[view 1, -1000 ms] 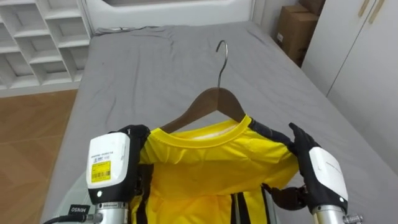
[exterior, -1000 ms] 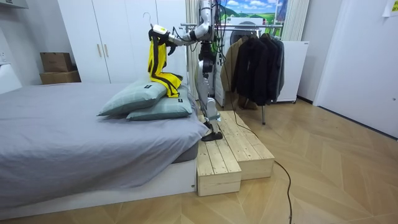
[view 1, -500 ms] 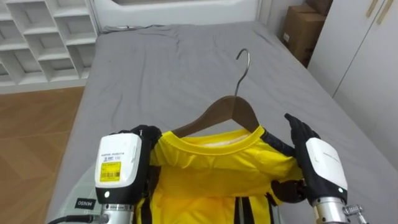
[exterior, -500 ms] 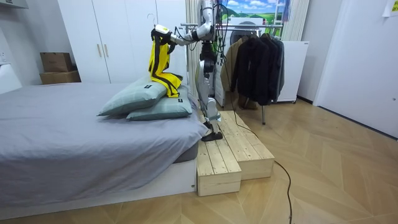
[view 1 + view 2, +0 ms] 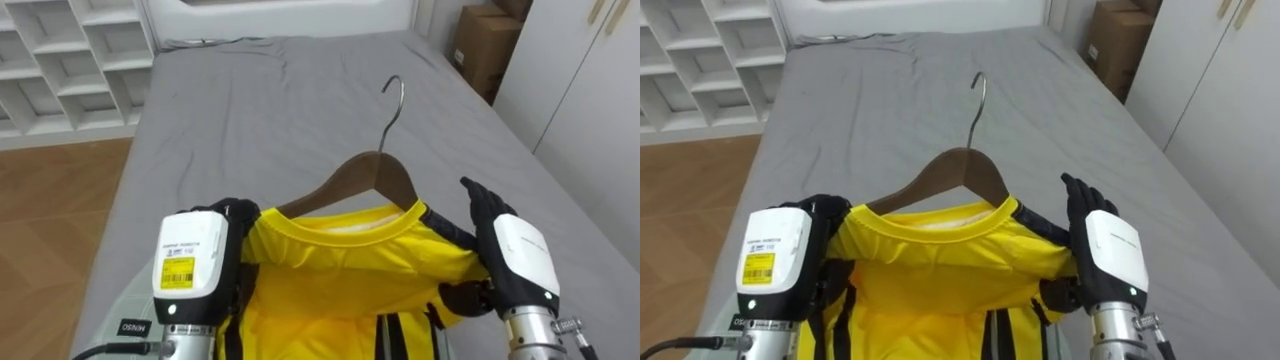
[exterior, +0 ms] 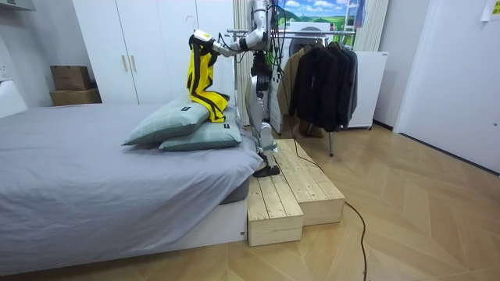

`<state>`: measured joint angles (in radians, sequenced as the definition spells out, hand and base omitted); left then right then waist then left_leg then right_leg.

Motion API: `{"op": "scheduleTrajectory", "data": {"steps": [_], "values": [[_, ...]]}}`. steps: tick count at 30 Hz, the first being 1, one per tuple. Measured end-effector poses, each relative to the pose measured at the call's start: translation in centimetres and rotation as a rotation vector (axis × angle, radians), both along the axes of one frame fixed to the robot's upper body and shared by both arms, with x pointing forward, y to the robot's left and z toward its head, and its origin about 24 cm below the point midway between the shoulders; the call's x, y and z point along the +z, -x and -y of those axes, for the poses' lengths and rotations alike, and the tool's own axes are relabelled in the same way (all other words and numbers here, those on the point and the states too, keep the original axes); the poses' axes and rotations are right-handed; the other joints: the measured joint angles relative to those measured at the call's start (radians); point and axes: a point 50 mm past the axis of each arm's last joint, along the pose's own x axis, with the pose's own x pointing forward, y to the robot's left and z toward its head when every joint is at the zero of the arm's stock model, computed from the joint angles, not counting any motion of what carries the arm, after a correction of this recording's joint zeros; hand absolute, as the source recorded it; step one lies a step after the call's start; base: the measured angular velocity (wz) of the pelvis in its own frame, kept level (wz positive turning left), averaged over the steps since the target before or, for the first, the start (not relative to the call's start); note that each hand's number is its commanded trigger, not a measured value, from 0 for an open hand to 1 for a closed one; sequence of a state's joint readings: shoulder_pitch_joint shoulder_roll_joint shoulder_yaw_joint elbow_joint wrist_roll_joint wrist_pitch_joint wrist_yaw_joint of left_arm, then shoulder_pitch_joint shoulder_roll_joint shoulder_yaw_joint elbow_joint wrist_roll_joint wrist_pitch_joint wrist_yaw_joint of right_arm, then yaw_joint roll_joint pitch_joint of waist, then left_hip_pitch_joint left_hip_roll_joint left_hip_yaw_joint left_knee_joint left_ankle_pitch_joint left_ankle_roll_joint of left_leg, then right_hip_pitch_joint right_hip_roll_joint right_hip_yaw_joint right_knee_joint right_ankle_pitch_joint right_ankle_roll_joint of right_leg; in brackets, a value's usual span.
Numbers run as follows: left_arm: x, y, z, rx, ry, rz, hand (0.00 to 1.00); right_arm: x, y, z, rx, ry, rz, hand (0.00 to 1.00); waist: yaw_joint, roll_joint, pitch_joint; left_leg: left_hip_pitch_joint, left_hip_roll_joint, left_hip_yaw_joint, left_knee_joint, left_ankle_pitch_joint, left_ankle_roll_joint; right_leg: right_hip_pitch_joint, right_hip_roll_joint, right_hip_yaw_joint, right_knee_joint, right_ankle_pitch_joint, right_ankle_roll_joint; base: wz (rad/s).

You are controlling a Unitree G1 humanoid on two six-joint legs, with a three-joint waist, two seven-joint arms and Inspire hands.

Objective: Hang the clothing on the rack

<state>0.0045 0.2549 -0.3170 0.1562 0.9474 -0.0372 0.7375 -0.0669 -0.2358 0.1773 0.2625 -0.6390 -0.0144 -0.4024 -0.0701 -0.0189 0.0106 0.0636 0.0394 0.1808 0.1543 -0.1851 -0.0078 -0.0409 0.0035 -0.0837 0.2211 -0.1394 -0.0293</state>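
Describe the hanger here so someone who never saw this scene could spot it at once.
Over the grey bed, the robot's left hand and right hand hold up a yellow shirt. The hanger sits in its collar. Unlike the cloth around it, it is dark brown wood with a silver hook.

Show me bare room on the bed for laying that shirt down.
Free: the grey bed sheet beyond the wooden hanger, between white shelving and wardrobe. Crowded: the near end, where the yellow shirt hangs over two pillows.
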Motion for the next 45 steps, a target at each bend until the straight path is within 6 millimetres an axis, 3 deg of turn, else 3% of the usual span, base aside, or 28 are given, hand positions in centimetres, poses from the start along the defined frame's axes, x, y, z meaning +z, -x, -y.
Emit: {"op": "scheduleTrajectory", "data": {"steps": [5,17,29,45], "values": [[1.2,-1.0,0.3,-0.023,0.000,0.053,1.00,0.8,-0.6,0.1,0.008,-0.004,0.040,0.00,-0.004,-0.006,0.0040,0.001,0.000,-0.001,0.000,0.000,0.000,0.003,0.000,0.000,-0.003,0.000,0.000,0.00],[1.4,-1.2,0.3,-0.032,-0.013,0.057,1.00,0.6,-0.9,0.1,0.007,0.001,0.025,0.00,-0.004,-0.017,0.0095,0.001,0.000,-0.003,0.000,0.000,0.000,0.003,0.000,-0.001,-0.003,0.000,0.000,0.00],[1.2,-1.1,0.8,-0.020,-0.019,0.046,1.00,0.4,-1.2,-0.3,0.004,0.009,0.003,0.00,0.022,-0.021,0.0067,0.000,0.000,-0.005,0.000,0.000,0.000,0.002,0.000,-0.004,-0.003,0.000,0.000,0.00],[1.1,-1.0,1.3,-0.018,-0.054,0.038,1.00,0.1,-1.3,-1.3,0.016,-0.005,-0.015,0.00,0.026,-0.019,0.0006,0.000,0.000,-0.016,0.000,0.000,0.000,0.007,0.001,-0.007,-0.003,0.000,0.000,0.01]]}}
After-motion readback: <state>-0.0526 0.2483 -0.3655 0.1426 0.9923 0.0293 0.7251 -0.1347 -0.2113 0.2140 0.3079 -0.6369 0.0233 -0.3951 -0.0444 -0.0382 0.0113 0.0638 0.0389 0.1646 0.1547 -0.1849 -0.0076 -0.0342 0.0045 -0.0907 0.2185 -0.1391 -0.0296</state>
